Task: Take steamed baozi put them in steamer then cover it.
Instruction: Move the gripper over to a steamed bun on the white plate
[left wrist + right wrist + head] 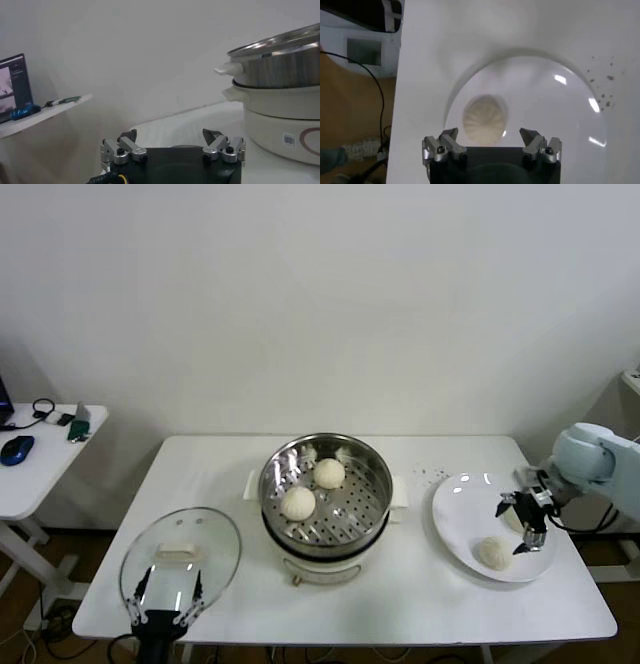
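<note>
At the near edge of the white counter (400, 609), the left hand (167, 614) is waiting low by the corner with its fingers spread apart and gripping nothing. It is sitting at the near rim of the glass cover (181, 556), which is lying flat on the counter with its cream bar handle facing up, to the left of the pot. Toward the middle of the counter, the steamer (326, 489) is standing open on its cream-white pot base (325, 569), and two steamed baozi are resting on its perforated floor: one (298, 503) nearer the front left, the other (329, 473) just behind it toward the back. To the right, just beside the pot, a flat white plate (455, 524) is carrying a third bun (494, 552) near its front. The right hand (524, 527) is hovering over the plate with its fingers held apart, poised above a fourth bun (485, 119), while the third one's pleated top is showing in the right wrist view beyond the spread fingertips. Dark specks (432, 476) are dotting the counter behind the plate. Farther left, a separate side table (40, 474) is holding a blue mouse (16, 449).
</note>
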You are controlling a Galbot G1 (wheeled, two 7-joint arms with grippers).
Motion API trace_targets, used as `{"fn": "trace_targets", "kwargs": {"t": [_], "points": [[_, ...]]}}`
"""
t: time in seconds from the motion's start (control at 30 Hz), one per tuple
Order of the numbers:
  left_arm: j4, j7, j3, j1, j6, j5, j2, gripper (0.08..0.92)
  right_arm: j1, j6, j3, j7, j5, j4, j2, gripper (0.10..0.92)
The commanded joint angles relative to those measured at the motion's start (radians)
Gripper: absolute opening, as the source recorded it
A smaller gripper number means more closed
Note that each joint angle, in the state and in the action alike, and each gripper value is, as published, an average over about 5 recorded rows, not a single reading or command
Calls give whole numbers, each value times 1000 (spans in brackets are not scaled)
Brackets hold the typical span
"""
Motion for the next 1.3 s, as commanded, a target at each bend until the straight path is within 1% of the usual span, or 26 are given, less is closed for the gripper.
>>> {"fn": "trace_targets", "kwargs": {"t": [0.03,0.53,0.97,1.07,1.17,1.3], "points": [[7,1,0,-3,-3,6,-2,823,-192,-2,132,18,-57,-54,14,823],[20,-1,-18,8,-8,2,-2,823,-228,-4,174,41,-91,-130,112,823],[22,-2,-19,9,-10,-1,-5,823,-242,15,185,15,-107,-150,124,821],[21,-2,-17,9,-9,0,-7,823,-242,19,190,11,-109,-153,124,796],[20,-2,-14,8,-9,2,-11,823,-243,21,194,10,-108,-154,125,753],[20,-3,-13,8,-10,3,-11,823,-239,24,194,8,-106,-153,123,731]]}}
